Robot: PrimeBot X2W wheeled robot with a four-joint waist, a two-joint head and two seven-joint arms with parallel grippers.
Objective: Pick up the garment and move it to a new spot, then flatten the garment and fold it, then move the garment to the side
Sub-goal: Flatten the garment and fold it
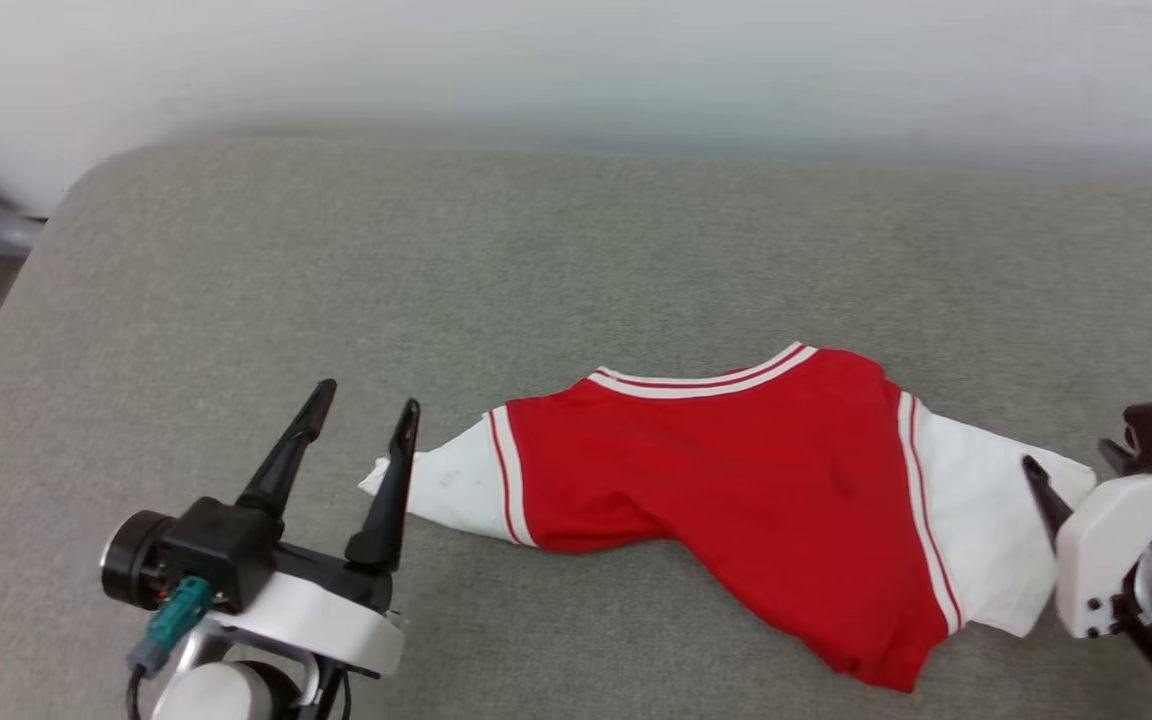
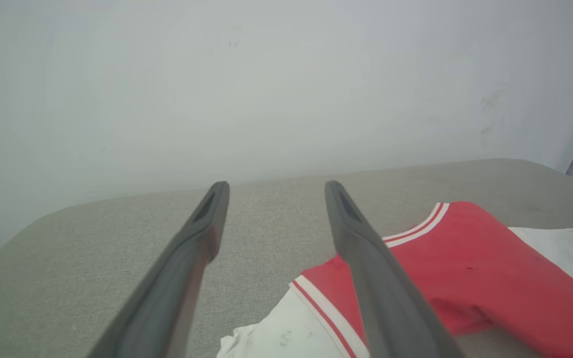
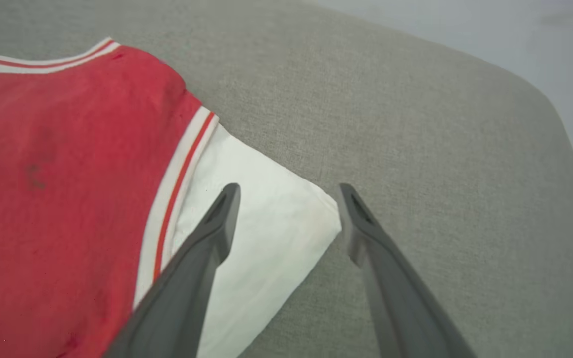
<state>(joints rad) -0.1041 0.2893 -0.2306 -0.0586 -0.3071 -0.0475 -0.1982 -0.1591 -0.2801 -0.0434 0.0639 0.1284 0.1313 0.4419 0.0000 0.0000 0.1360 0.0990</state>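
A grey fabric-covered surface [image 1: 576, 250] spreads across the head view, backed by a pale wall [image 1: 576, 60]; the shirt [image 1: 716, 470] lies on its near half, right of centre, red body rumpled, striped neckline toward the wall, one white sleeve out to each side; the left gripper [image 1: 368, 395] stands at the shirt's left end, fingers spread wide with nothing between them, its inner finger [image 1: 391, 480] crossing the tip of the left sleeve [image 1: 451, 485]; the right gripper [image 3: 289, 191] hangs over the corner of the right sleeve [image 3: 266, 214], jaws wide apart, gripping nothing.
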